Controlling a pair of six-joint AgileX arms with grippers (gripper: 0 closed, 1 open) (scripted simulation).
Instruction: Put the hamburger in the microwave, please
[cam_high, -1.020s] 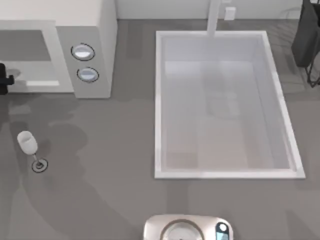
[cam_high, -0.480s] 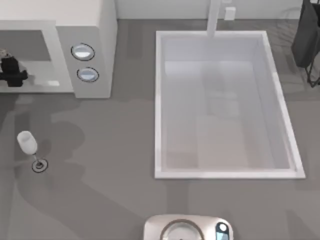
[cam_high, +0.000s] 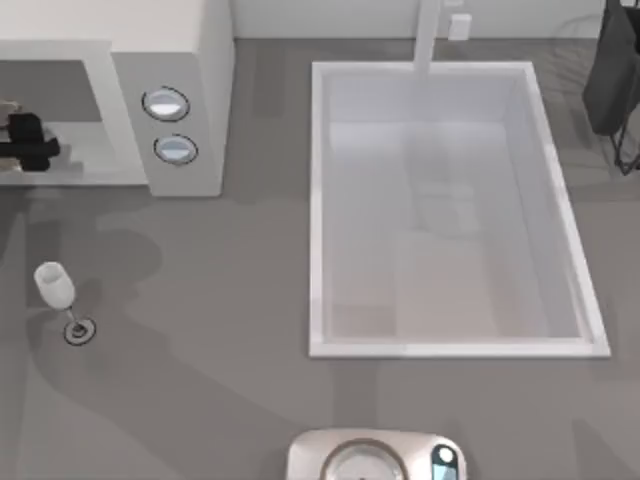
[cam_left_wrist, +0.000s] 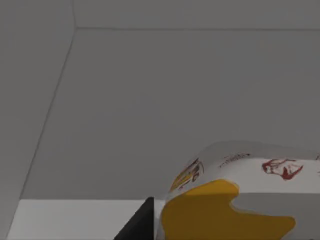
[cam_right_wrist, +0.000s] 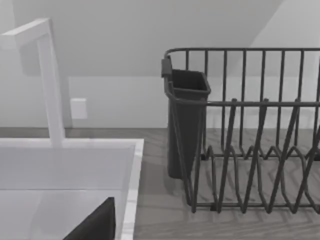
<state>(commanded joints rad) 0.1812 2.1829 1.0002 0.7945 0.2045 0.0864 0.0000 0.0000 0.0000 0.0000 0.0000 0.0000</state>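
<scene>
The microwave (cam_high: 170, 40) is a white box at the back left, with two round knobs (cam_high: 166, 104) on its panel and its grey cavity open. My left gripper (cam_high: 28, 140) is at the mouth of that cavity. The left wrist view looks into the grey cavity (cam_left_wrist: 175, 100). Close in front of the camera is the hamburger (cam_left_wrist: 240, 195), whitish with a yellow patch and red marks, with a dark finger (cam_left_wrist: 140, 225) beside it. The gripper looks shut on it. My right arm (cam_high: 612, 80) stays parked out of the top view.
A clear wine glass (cam_high: 55, 285) stands in front of the microwave at the left. A large white sink (cam_high: 318, 200) with a faucet (cam_high: 428, 35) takes up the middle. A silver scale (cam_high: 375, 458) sits at the front edge. A dark dish rack (cam_right_wrist: 250, 135) is at the back right.
My left gripper has come in from the left edge, moving right and slightly back into the microwave's opening. The right arm has not moved.
</scene>
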